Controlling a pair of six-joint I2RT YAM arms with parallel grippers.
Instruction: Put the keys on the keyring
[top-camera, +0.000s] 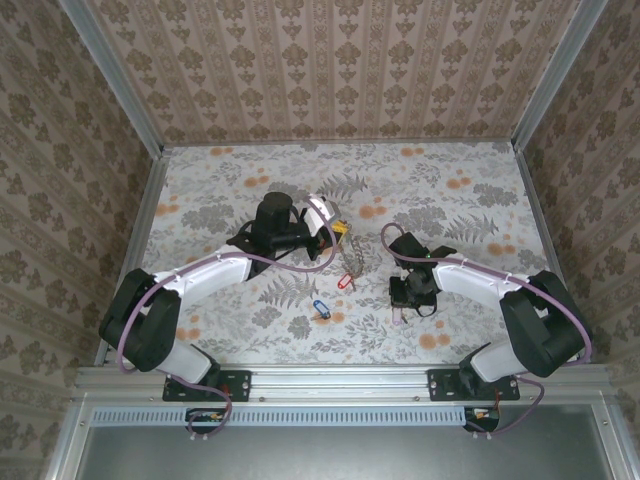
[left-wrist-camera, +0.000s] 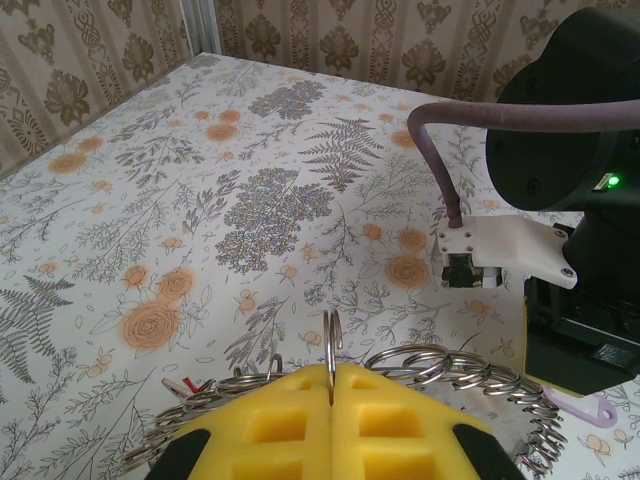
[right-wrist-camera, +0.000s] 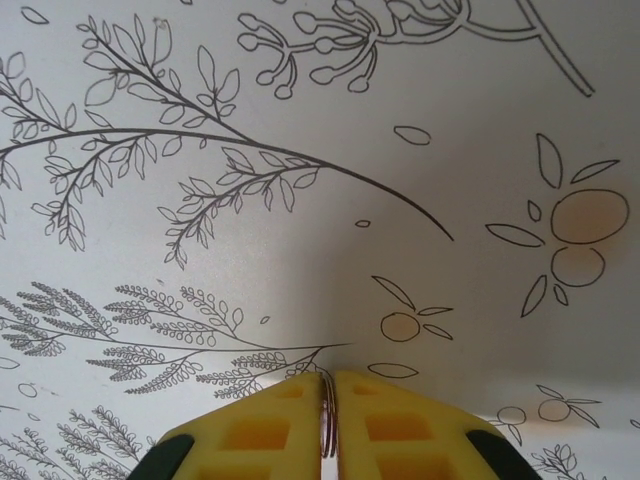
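Looking down from the top camera, I see the left gripper (top-camera: 338, 233) closed at one end of the keyring (top-camera: 351, 262), which runs from its tips back toward the arm bases. A red key (top-camera: 345, 282) lies at the end of the keyring away from the gripper, and a blue key (top-camera: 320, 307) lies past that. The right gripper (top-camera: 404, 303) points down at the table (top-camera: 470, 200), with a purple key (top-camera: 400, 318) just under its tips.

Left wrist view: the left gripper (left-wrist-camera: 330, 372) has its yellow pads (left-wrist-camera: 270, 420) pressed together on one upright ring of the keyring (left-wrist-camera: 450, 368). The coils fan out to both sides of the fingers.

Right wrist view: the right gripper (right-wrist-camera: 328, 380) is closed on a thin metal loop (right-wrist-camera: 326, 400), possibly the purple key's own ring; I cannot settle that from so close.
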